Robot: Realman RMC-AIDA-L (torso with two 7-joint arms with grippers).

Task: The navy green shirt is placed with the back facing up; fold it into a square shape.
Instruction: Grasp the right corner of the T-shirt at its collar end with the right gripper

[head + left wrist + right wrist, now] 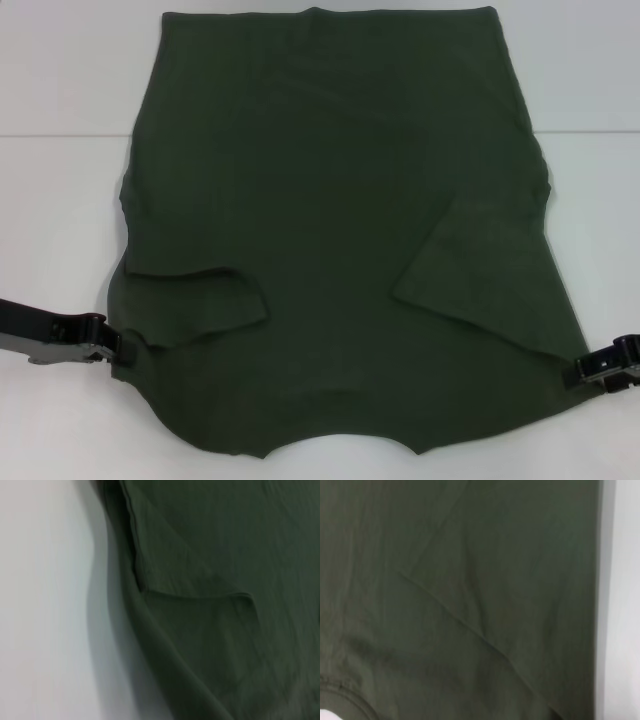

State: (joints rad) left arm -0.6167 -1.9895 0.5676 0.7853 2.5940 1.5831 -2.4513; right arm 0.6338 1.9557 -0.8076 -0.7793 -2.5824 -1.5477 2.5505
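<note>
Dark olive-green cotton T-shirt (340,200) lay back up across the plain white desk (60,70), both sleeves folded inward.

The left gripper (122,348) sat at the shirt's left shoulder edge, its fingers closed on the cloth. The folded sleeves lay between the arms. The right gripper (578,372) met the right shoulder edge, its grip unclear.

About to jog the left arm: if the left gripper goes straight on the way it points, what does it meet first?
The shirt. The left gripper points inward at its near left edge, already gripping it, just below the folded-in sleeve. Its height above the table is unclear.
</note>
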